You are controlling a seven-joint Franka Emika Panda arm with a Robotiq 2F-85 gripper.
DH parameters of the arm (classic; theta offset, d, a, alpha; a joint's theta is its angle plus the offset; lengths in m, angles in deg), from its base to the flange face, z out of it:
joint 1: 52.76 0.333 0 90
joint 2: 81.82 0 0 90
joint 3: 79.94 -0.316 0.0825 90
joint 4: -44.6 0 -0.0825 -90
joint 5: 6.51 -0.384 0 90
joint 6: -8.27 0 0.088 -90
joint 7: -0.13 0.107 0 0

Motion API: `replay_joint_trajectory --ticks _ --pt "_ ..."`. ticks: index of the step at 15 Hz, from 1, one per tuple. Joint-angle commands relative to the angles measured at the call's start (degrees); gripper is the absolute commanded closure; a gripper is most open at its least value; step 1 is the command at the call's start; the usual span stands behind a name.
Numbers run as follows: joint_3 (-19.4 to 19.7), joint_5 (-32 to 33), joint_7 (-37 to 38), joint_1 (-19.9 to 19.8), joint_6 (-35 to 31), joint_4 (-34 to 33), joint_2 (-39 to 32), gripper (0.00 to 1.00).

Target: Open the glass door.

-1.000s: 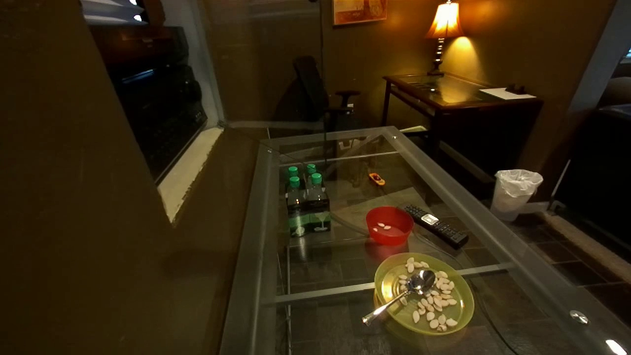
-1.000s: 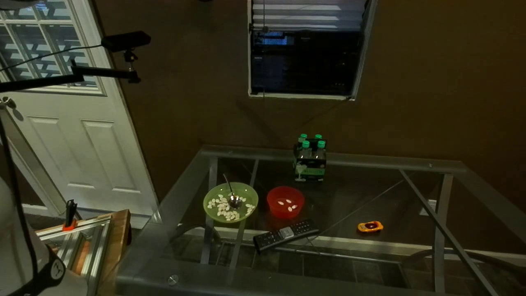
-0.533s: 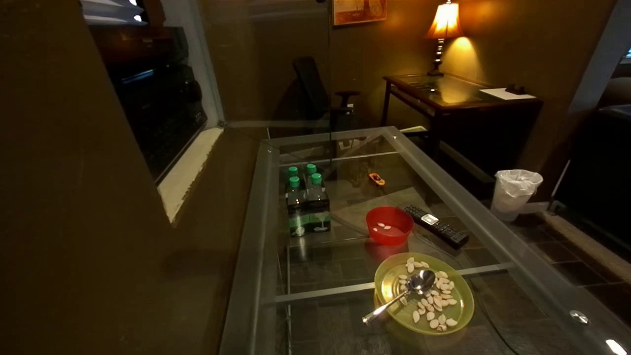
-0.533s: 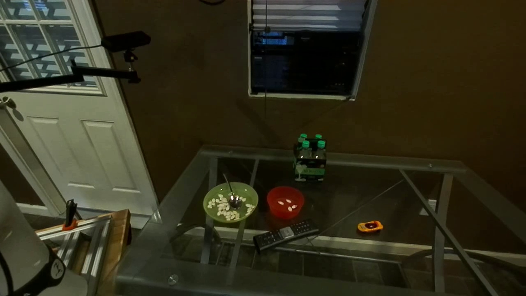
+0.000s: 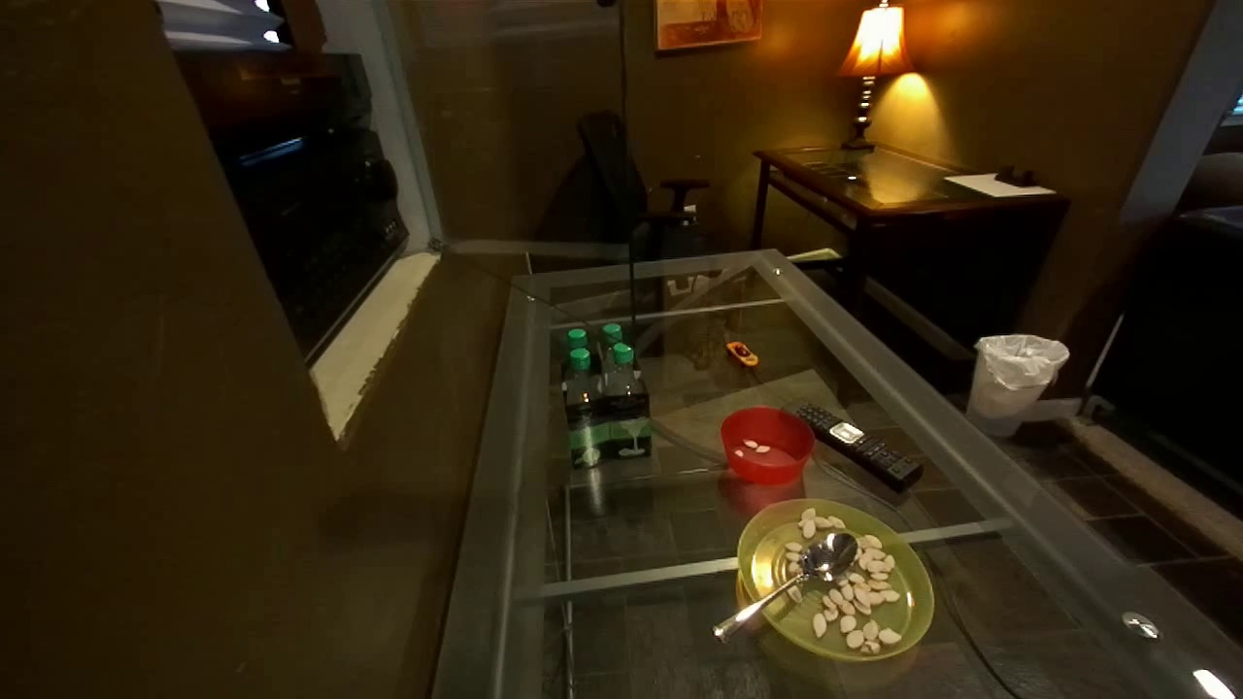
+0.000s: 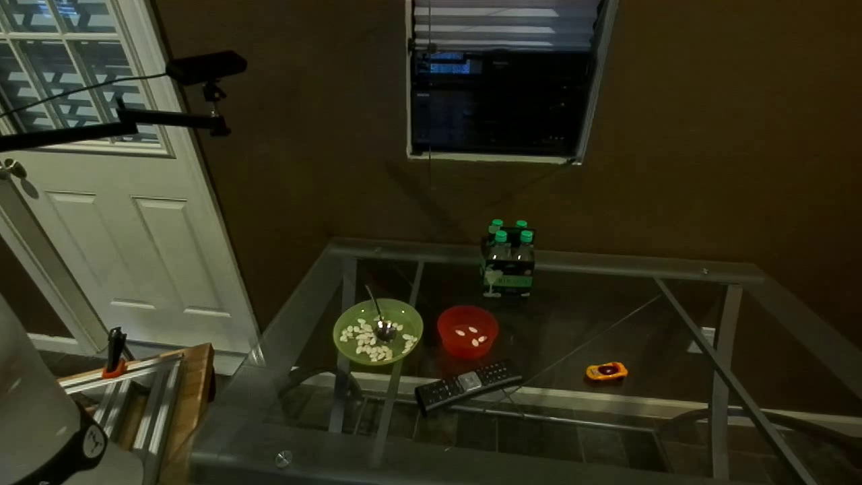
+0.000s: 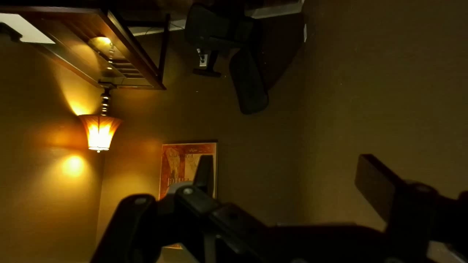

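In an exterior view the glass door (image 5: 529, 126) appears as a clear reflective pane. It stands out into the room from the far side of the wall opening (image 5: 359, 359), its thin pale lower edge level with the sill. The brown wall and part of a chair show through it. Facing the opening, another exterior view shows dark equipment (image 6: 498, 101) inside, and the pane is hard to make out there. My gripper (image 7: 287, 175) is spread wide in the wrist view, nothing between its black fingers (image 7: 376, 182), facing the wall corner. Neither exterior view shows it; its distance from the door cannot be judged.
Below the opening, the glass table (image 6: 572, 259) holds a bottle carrier (image 6: 508, 269), red bowl (image 6: 468, 330), green plate (image 6: 350, 316), remote (image 6: 468, 384) and toy car (image 6: 606, 371). A camera arm (image 6: 175, 120) juts in. A thin cord (image 5: 626, 116) hangs over the table.
A dark loop at the top edge of an exterior view has left the picture. A black cable beside the white arm has dropped out of sight. The hanging cord has swung sideways.
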Motion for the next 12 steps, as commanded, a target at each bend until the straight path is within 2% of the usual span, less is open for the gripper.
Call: replay_joint_trajectory --ticks 1,6,12 --pt "-2.0 -2.0 0.6 2.0 -0.3 5.9 7.4 0.0" --pt "-3.6 -10.8 -6.7 4.1 -5.4 11.8 14.4 0.0" --pt "-1.8 -20.1 -18.6 5.9 -13.8 19.1 19.8 0.0"
